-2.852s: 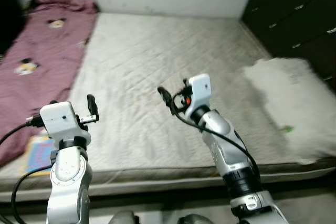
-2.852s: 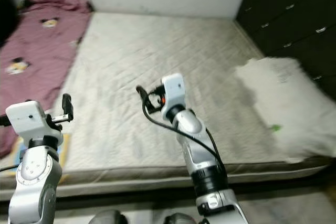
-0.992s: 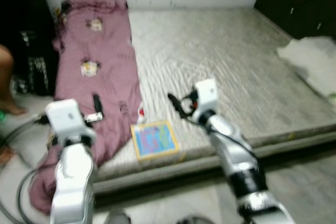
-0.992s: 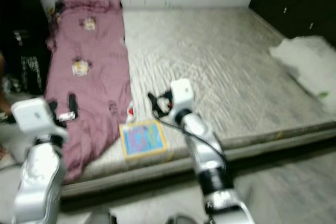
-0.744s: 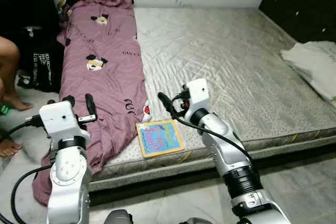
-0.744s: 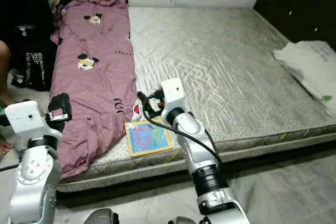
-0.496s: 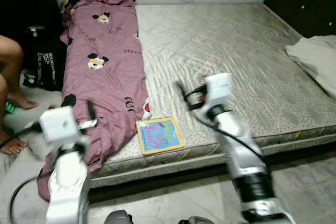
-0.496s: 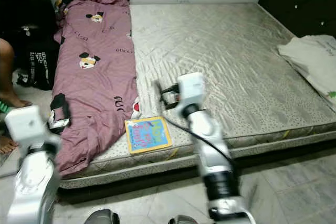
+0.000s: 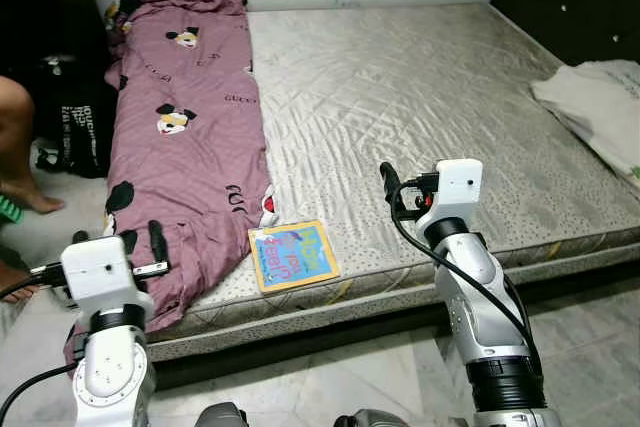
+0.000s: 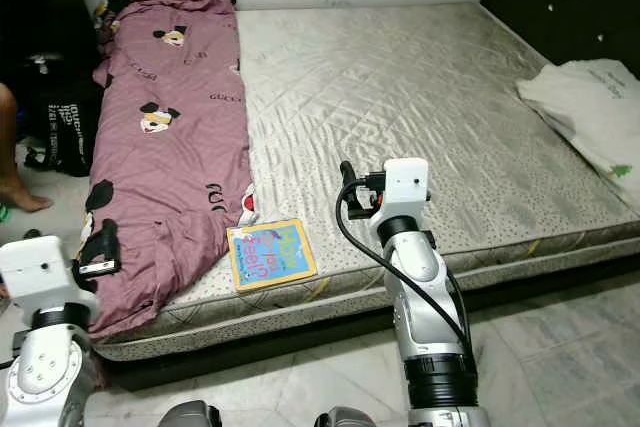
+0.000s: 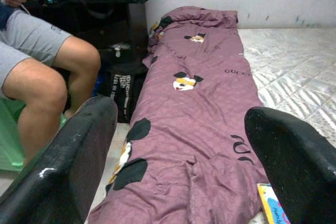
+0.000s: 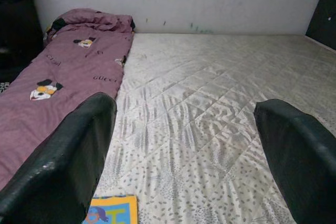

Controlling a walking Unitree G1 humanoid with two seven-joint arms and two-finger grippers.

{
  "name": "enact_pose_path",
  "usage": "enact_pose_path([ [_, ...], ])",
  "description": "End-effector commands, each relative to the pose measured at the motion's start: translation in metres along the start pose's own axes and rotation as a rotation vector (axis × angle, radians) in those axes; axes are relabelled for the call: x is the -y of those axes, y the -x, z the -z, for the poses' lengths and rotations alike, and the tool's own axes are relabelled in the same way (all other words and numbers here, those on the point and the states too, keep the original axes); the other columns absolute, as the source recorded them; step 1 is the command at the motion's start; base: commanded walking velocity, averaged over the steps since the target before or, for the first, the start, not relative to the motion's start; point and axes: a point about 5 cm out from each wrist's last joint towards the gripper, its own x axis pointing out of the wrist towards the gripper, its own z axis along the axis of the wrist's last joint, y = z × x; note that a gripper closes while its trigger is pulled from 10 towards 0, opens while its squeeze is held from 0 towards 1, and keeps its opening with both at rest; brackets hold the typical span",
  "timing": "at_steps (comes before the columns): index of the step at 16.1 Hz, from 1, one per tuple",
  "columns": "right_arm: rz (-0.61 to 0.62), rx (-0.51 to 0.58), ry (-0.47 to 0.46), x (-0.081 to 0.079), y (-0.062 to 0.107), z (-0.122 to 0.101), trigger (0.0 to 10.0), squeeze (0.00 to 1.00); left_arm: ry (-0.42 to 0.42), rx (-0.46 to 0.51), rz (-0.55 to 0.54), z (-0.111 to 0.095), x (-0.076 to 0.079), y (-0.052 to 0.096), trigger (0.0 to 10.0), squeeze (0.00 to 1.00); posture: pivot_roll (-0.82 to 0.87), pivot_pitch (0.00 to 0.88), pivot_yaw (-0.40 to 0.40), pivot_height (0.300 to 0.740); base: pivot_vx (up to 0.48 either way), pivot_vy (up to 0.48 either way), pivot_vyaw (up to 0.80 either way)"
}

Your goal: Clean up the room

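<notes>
Black jaws on both grippers are spread wide, holding nothing. Left gripper (image 9: 155, 242) hangs over the near end of the purple blanket (image 9: 190, 127), right gripper (image 9: 392, 187) hovers above the bare grey quilted mattress (image 9: 400, 77). Colourful book (image 9: 293, 256) lies flat at the mattress's front edge, touching the blanket. White bedding (image 9: 600, 107) sits on the right side of the mattress. Someone's bare legs (image 11: 47, 77) beside the bed, tiled floor (image 9: 590, 337) below.

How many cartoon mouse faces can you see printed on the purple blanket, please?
2 clear faces on the purple blanket: one near the far end, one at mid-length. Folds near the mattress's front edge may hide more.
</notes>
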Motion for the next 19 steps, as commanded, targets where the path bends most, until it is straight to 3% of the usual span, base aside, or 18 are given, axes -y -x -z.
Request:
enact_pose_path([
  [1,0.006,0.016,-0.004,0.003,0.000,-0.005,10.0,0.00,0.000,0.017,0.010,-0.004,0.001,0.000,10.0,0.00,0.01,0.000,-0.033,0.740,0.000,0.000,0.00],
  [3,-0.008,0.022,0.000,0.001,0.001,-0.005,10.0,0.00,0.002,0.020,0.014,-0.005,0.003,-0.001,10.0,0.00,0.01,0.000,-0.028,0.740,0.000,0.000,0.00],
  [5,-0.033,-0.010,-0.028,-0.002,0.005,0.000,10.0,0.00,0.052,0.019,0.074,-0.007,0.016,-0.002,10.0,0.00,-0.02,0.000,-0.024,0.740,0.000,0.000,-0.80],
  [10,-0.076,-0.016,-0.056,-0.010,0.006,-0.004,10.0,0.00,0.111,-0.001,0.118,-0.008,0.019,0.004,10.0,0.00,-0.01,0.000,-0.030,0.740,0.000,0.000,0.00],
  [15,-0.103,-0.042,-0.077,-0.016,0.005,-0.004,10.0,0.00,0.116,0.017,0.120,-0.013,0.021,0.003,10.0,0.00,0.00,0.000,-0.037,0.740,0.000,0.000,-0.43],
  [19,-0.121,-0.054,-0.076,-0.020,0.006,-0.003,10.0,0.00,0.115,0.039,0.155,-0.016,0.021,0.005,10.0,0.00,0.01,0.000,-0.037,0.740,0.161,0.000,0.00],
])
